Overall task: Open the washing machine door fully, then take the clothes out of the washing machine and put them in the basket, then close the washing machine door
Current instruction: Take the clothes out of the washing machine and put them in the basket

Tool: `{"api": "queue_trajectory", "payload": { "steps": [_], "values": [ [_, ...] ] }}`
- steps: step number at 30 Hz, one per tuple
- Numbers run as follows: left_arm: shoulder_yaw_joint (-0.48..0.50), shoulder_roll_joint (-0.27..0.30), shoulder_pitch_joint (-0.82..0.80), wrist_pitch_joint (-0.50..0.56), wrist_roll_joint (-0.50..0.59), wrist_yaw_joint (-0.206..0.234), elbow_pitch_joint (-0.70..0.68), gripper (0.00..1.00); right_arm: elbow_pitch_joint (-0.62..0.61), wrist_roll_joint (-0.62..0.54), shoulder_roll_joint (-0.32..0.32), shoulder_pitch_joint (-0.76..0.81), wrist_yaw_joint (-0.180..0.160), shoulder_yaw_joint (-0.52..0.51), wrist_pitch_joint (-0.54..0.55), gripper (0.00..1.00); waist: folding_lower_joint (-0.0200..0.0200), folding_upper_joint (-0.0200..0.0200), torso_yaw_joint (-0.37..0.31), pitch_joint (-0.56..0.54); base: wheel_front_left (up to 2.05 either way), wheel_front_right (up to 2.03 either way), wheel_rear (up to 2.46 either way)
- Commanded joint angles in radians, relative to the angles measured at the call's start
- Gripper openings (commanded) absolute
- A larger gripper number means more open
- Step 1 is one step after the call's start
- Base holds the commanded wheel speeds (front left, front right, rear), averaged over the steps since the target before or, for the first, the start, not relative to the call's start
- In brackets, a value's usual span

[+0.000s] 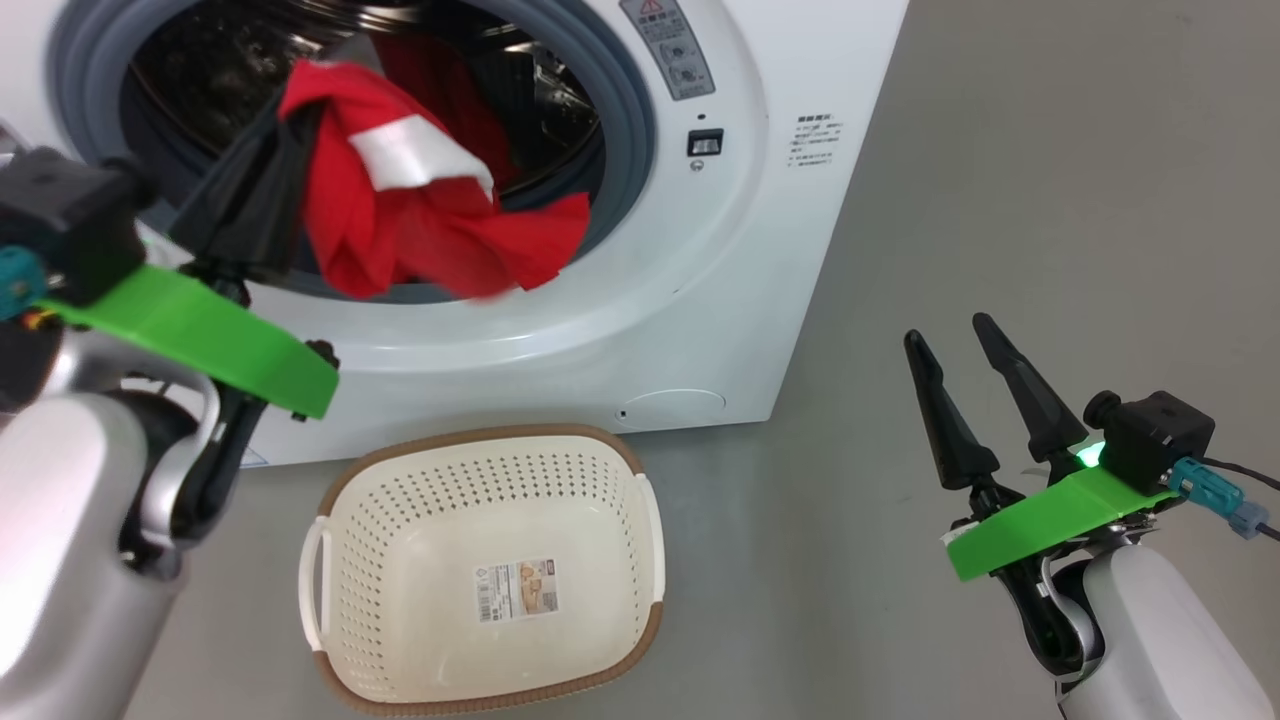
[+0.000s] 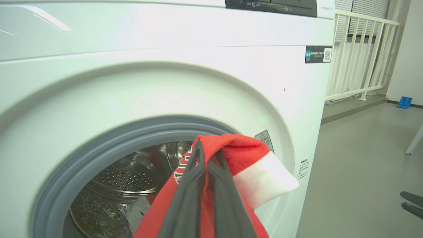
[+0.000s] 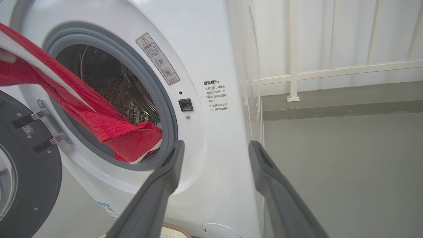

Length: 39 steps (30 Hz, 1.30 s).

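Plain grey floor (image 1: 1000, 200) here, smooth and bare, with a white railing (image 2: 360, 56) along the wall behind and a small blue thing (image 2: 404, 101) lying way back by it. The washing machine (image 1: 800, 250) sits right on that floor.

Progress-wise I'd call it roughly a third of the way in. The washing machine door (image 3: 29, 172) is swung off to the side with its hinge showing, so the opening part looks done, though I can't tell if it's at its full swing. The left gripper (image 2: 206, 155) is pinched tight on the clothes (image 1: 420, 230), holding a bunched red piece with white trim in front of the drum mouth. Its tail end trails back over the grey seal (image 1: 625, 130) into the drum, so it isn't fully clear. There's more red deeper inside the drum too, so I'd guess at least one more trip.

The right gripper (image 1: 950, 330) hangs off to the side of the machine, fingers spread wide, holding nothing.

The basket (image 1: 400, 520) sits on the floor just in front of the machine, below the opening, with only its label sticker (image 1: 517, 590) at the bottom, no clothes yet. Left to do: get this piece over the basket and drop it, fetch the rest, shut the door.
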Motion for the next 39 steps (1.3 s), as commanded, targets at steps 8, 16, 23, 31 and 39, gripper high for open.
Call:
{"api": "queue_trajectory", "payload": {
  "steps": [8, 16, 23, 31, 39],
  "values": [
    [0.083, 0.079, 0.073, 0.034, -0.014, 0.089, -0.237, 0.0, -0.016, 0.018, -0.008, 0.015, 0.002, 0.033, -0.012, 1.0, 0.0, 0.0, 0.02, -0.018, 0.0, 0.0, 0.0],
    [0.04, 0.042, 0.272, -0.022, -0.045, 0.119, -0.184, 0.0, -0.012, 0.028, -0.017, 0.011, 0.002, 0.052, -0.012, 1.0, 0.0, 0.0, 0.009, -0.012, 0.0, 0.0, 0.0],
    [0.012, -0.016, 0.362, -0.121, -0.084, 0.072, 0.008, 0.0, -0.01, 0.032, -0.022, 0.006, 0.002, 0.055, -0.012, 1.0, 0.0, 0.0, -0.009, -0.001, 0.0, 0.0, 0.0],
    [-0.017, -0.067, 0.316, -0.195, -0.105, -0.036, 0.292, 0.0, -0.015, 0.031, -0.022, -0.007, 0.002, 0.055, -0.012, 1.0, 0.0, 0.0, -0.032, 0.024, 0.0, 0.0, 0.0],
    [-0.059, -0.122, 0.223, -0.245, -0.085, -0.113, 0.61, 0.0, -0.023, 0.027, -0.017, -0.022, 0.002, 0.052, -0.012, 1.0, 0.0, 0.0, -0.061, 0.068, 0.0, 0.0, 0.0]
  ]
}}
